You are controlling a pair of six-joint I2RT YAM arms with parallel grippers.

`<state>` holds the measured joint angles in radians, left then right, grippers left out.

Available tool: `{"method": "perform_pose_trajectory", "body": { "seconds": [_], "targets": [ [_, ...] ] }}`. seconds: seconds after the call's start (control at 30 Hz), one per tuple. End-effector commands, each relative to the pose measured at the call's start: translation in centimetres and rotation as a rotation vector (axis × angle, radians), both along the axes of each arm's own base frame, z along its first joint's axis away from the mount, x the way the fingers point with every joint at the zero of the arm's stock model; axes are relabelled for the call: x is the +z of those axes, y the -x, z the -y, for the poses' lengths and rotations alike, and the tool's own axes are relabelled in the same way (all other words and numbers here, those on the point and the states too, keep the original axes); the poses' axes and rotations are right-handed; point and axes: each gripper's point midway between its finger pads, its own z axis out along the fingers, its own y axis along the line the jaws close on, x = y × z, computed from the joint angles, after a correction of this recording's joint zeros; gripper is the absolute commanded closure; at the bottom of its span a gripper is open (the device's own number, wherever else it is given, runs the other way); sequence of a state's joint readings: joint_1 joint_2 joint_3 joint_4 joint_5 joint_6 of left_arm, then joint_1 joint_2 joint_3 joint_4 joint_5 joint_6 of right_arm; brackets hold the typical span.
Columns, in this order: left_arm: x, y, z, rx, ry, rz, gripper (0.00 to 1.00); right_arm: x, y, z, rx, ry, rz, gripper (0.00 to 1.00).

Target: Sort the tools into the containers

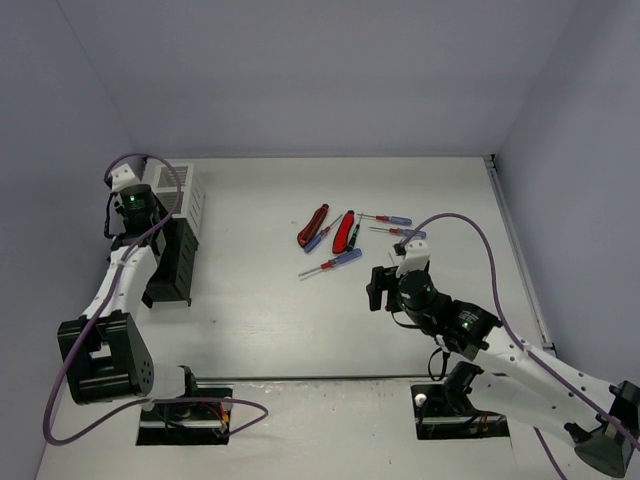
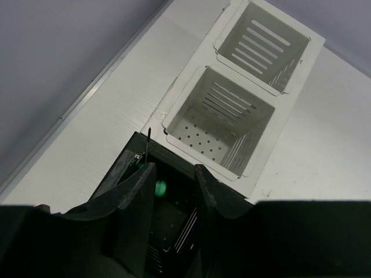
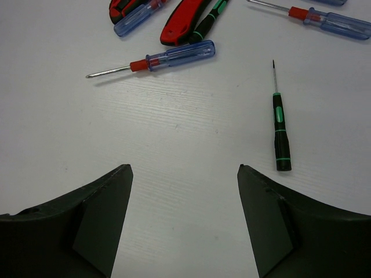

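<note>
A: Tools — look, place?
B: Red-handled utility knives (image 1: pixel 343 232) and blue/red screwdrivers (image 1: pixel 340 260) are lying clustered mid-worktop (image 1: pixel 260 320). A slim black/green screwdriver (image 3: pixel 281 133) is lying flat beside them.
A: Arms?
B: Right pincer (image 3: pixel 185 174) is hovering low just short of it, gaping wide and empty. Left pincer (image 2: pixel 174 171) is pointing down into the black bin (image 2: pixel 123 159) — fingers parted, gripping nothing, white bins (image 2: pixel 226 101) just beyond.

A white counter (image 1: pixel 260 320) is lying beneath pale grey walls (image 1: pixel 320 70), with a thin metal strip (image 1: pixel 519 260) running along its right edge and a seam (image 1: pixel 320 378) crossing its near end.
</note>
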<state>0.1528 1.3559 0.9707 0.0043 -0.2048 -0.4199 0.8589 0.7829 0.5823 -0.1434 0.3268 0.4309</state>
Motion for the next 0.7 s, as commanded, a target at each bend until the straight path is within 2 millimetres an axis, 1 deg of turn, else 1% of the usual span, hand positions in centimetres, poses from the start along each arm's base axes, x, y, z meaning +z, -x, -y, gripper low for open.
{"method": "perform_pose_trajectory", "body": {
  "seconds": [0.0,0.07,0.13,0.2,0.3,0.33,0.37,0.4,0.43,0.5,0.6,0.67],
  "targets": [
    [5.0,0.3,0.4,-0.02,0.002,0.115,0.61,2.1,-1.9,-0.2,-0.094,-0.033,0.031,0.3],
    [5.2,0.9,0.8,-0.035,0.014,0.094,0.58,1.7,-2.2,-0.1,-0.114,-0.021,0.013,0.3],
    [5.7,1.5,1.2,-0.047,0.029,0.074,0.56,0.6,-2.4,0.3,-0.141,0.0,-0.025,0.3],
    [6.1,2.6,2.4,-0.084,0.062,0.046,0.55,-0.1,-2.7,0.8,-0.171,0.001,-0.063,0.31],
    [8.0,3.6,5.2,-0.199,0.093,0.073,0.53,-1.8,-3.4,2.7,-0.234,-0.006,-0.144,0.33],
    [8.4,3.9,5.8,-0.223,0.088,0.081,0.52,-2.1,-3.7,3.3,-0.252,-0.007,-0.16,0.34],
    [8.7,4.1,7.0,-0.272,0.096,0.084,0.52,-2.5,-3.8,3.8,-0.267,-0.004,-0.176,0.34],
    [8.9,4.4,9.0,-0.344,0.1,0.086,0.51,-3.0,-4.0,4.4,-0.28,0.0,-0.199,0.34],
    [9.0,4.7,10.4,-0.399,0.101,0.086,0.51,-3.4,-4.2,4.8,-0.286,0.002,-0.218,0.34],
    [9.0,5.2,12.8,-0.492,0.091,0.08,0.5,-4.4,-4.4,5.1,-0.293,0.024,-0.254,0.34],
    [8.5,5.8,15.7,-0.605,0.077,0.066,0.5,-6.0,-4.7,5.6,-0.313,0.068,-0.303,0.34],
    [7.8,6.3,18.2,-0.704,0.078,0.048,0.5,-7.3,-5.1,6.4,-0.337,0.105,-0.34,0.35]
  ]
}}
